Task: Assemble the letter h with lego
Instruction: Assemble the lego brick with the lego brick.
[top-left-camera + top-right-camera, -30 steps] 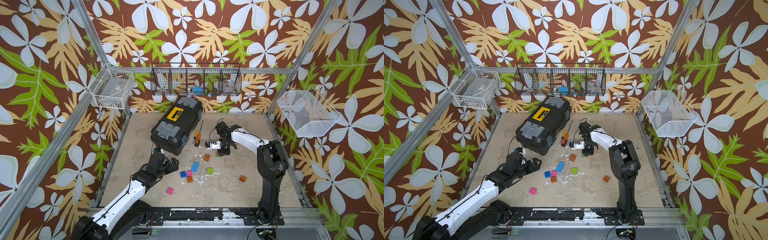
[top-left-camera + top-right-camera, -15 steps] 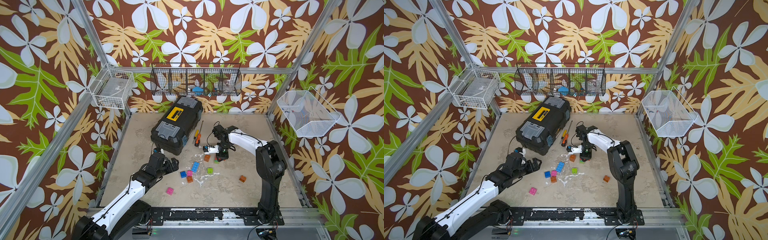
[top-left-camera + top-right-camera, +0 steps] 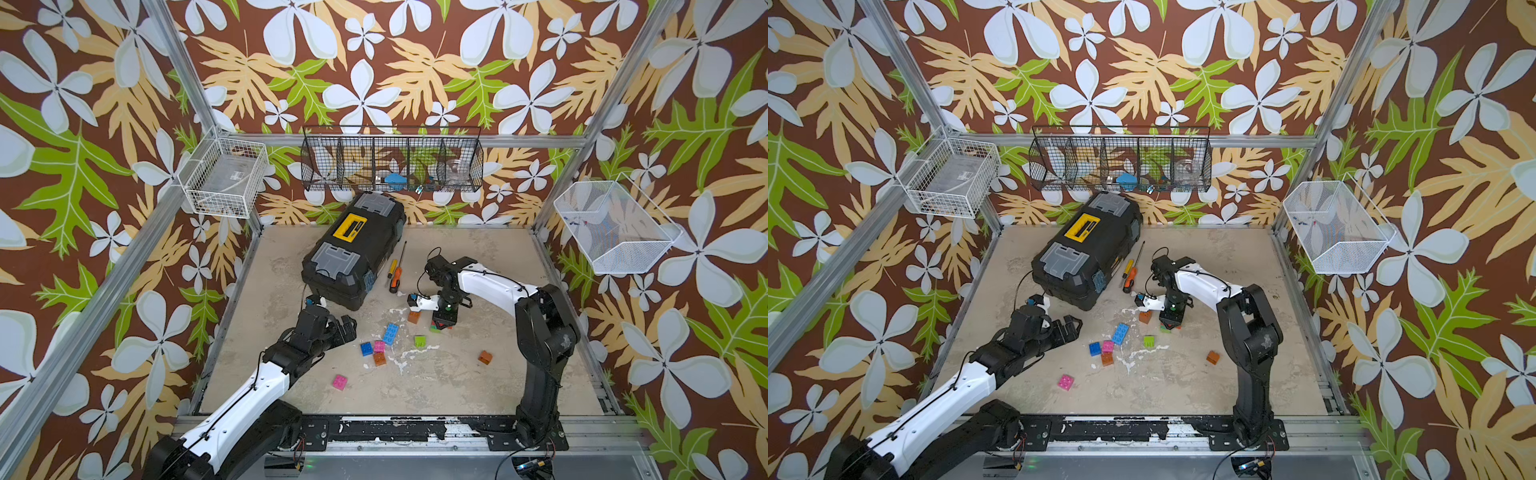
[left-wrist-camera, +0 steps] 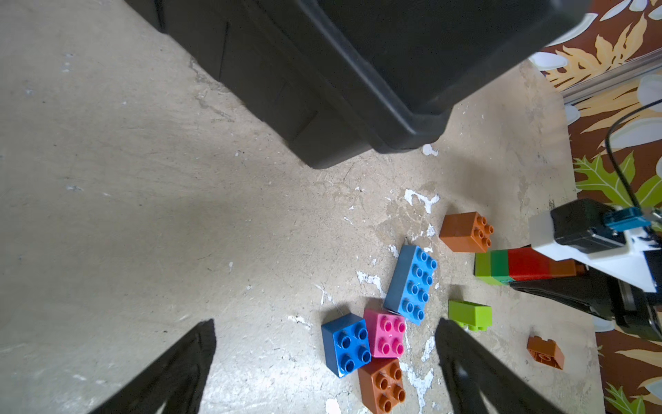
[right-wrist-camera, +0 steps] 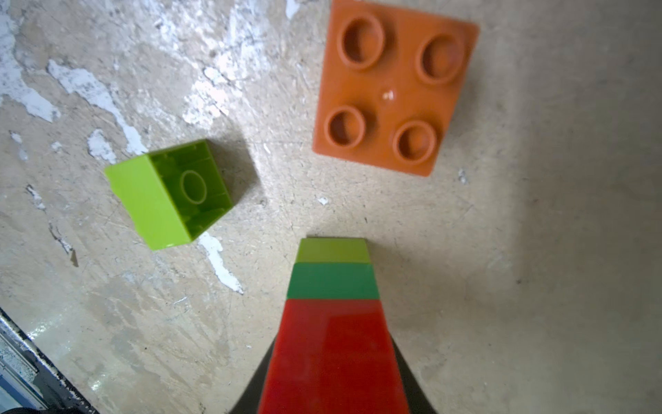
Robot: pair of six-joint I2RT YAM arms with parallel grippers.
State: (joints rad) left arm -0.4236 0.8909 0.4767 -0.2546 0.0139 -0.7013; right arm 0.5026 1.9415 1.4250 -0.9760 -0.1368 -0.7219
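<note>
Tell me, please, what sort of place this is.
Likely a staged robot test cell: a silver aluminium frame holds floral-papered wall panels, and two white-and-black robot arms are bolted to a black base rail.

Nothing here that I can read.
The only marked surfaces I find are two. One is the yellow label (image 3: 352, 225) on the lid of the black toolbox (image 3: 376, 249); in both top views it carries a dark bar of print too small for me to read. The other is a small pale sticker (image 3: 962, 176) on the clear box (image 3: 951, 176) lying in the white wire basket (image 3: 942, 208), its lettering just as far beyond making out.
</note>
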